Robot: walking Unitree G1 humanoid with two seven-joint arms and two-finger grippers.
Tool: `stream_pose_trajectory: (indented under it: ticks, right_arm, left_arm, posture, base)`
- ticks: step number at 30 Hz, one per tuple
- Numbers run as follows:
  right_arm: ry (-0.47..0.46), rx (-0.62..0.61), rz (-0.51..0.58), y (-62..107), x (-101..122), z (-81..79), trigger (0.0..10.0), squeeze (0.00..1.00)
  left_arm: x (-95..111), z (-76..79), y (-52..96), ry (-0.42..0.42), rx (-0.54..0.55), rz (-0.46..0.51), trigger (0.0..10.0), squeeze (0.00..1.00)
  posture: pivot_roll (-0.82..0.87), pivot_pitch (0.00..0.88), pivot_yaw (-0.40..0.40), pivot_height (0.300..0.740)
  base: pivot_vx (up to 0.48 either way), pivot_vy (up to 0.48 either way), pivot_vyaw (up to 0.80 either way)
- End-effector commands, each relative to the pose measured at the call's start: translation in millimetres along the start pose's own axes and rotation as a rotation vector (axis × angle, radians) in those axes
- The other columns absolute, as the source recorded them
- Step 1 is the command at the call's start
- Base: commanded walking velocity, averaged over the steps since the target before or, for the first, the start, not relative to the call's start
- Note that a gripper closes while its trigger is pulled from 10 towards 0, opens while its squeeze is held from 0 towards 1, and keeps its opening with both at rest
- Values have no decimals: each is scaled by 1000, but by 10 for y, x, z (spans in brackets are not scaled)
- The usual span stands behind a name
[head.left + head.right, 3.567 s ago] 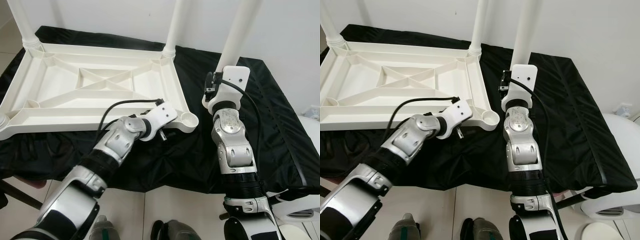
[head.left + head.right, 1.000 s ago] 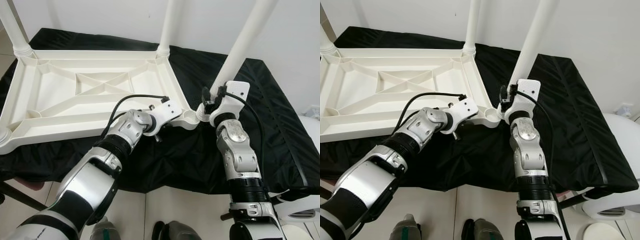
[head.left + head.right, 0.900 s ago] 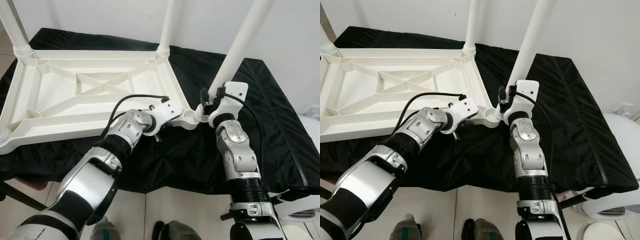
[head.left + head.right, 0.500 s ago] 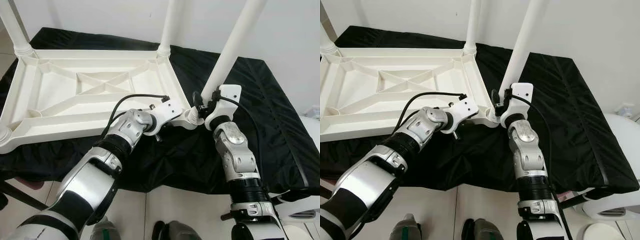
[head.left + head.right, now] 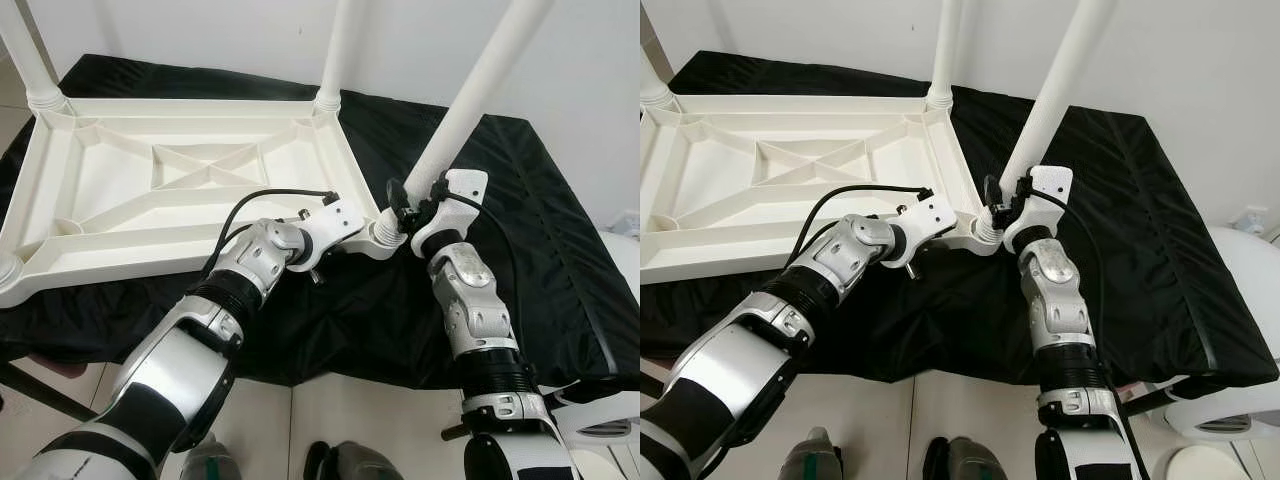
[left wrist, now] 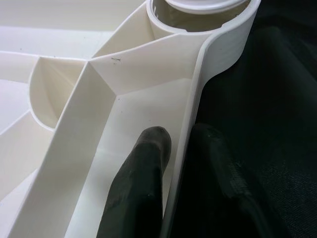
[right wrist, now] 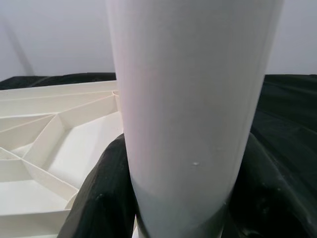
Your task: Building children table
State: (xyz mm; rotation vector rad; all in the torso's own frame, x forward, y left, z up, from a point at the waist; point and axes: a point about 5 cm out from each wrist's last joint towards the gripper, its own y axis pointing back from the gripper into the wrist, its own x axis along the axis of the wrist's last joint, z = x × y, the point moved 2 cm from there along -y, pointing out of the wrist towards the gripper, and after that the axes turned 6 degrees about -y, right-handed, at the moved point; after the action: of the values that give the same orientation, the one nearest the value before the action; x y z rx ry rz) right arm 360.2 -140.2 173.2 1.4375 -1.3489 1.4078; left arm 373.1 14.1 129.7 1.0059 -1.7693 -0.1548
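white plastic tabletop point(image 5: 150, 170), inverted: two legs seated; right gripper point(image 5: 412, 205) clamps third leg point(image 5: 470, 95) at corner socket point(image 5: 385, 232), tilted; left gripper point(image 6: 181, 163) pinches rim.

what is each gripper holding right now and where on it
Left gripper pinches the tabletop rim by the corner socket. Right gripper grips the loose table leg near its lower end.
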Motion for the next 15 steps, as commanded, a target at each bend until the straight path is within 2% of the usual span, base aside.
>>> stream_pose_trajectory:
  ticks: [1, 15]
  right_arm:
    - [-30, 8, -83, 28, -206, 15, 10000, 0]
    - [-15, 110, -128, 76, -341, -114, 10000, 0]
  left_arm:
    - [222, -101, 52, -36, 46, 84, 10000, 0]
    - [239, -129, 66, -31, 60, 88, 10000, 0]
  posture:
    - [68, 46, -112, 740]
    - [69, 53, -117, 740]
  base:
    - [0, 0, 0]
    - [0, 0, 0]
